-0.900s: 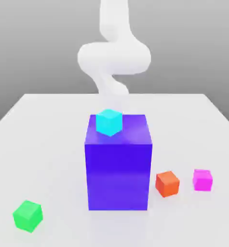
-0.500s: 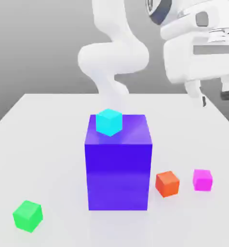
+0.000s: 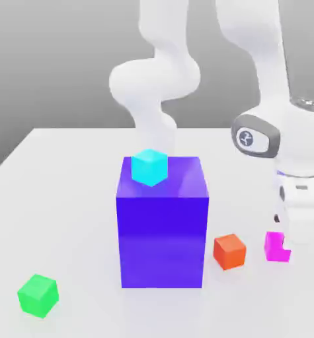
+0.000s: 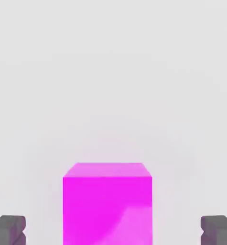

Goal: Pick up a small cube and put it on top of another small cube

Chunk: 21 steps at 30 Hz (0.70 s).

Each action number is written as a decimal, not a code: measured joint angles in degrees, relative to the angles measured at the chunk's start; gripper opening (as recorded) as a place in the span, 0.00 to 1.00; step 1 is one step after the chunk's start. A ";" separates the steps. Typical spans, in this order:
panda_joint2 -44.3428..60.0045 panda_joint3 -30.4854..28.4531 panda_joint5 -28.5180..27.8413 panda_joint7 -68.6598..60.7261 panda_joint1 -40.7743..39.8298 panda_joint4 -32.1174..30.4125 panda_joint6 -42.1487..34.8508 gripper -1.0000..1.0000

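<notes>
Magenta-pink cube [image 4: 107, 203] sits on the white table [image 3: 67, 198] at the exterior view's right, just beside the orange-red cube [image 3: 229, 251], with the gripper [image 4: 110, 229] lowered around it, fingers [image 4: 7, 228] spread wide on either side and clear of its faces, nothing grasped. Step in hand, by my judgement, is the pick: the next move calls for closing squarely on the cube, lifting it clear, then carrying it across past the blue-violet block [image 3: 162, 224], which bears the cyan cube [image 3: 149, 166], to the green cube [image 3: 38, 295] well apart at the exterior view's left.
</notes>
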 joint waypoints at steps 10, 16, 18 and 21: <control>-0.82 0.19 0.48 -0.37 -0.05 -0.19 -0.71 0.00; -10.40 3.53 7.43 -4.92 -2.24 0.21 -8.37 0.00; -10.73 2.10 8.95 -3.34 -4.40 2.63 -9.33 0.00; -10.71 -0.78 10.30 0.35 -8.03 5.10 -10.64 0.00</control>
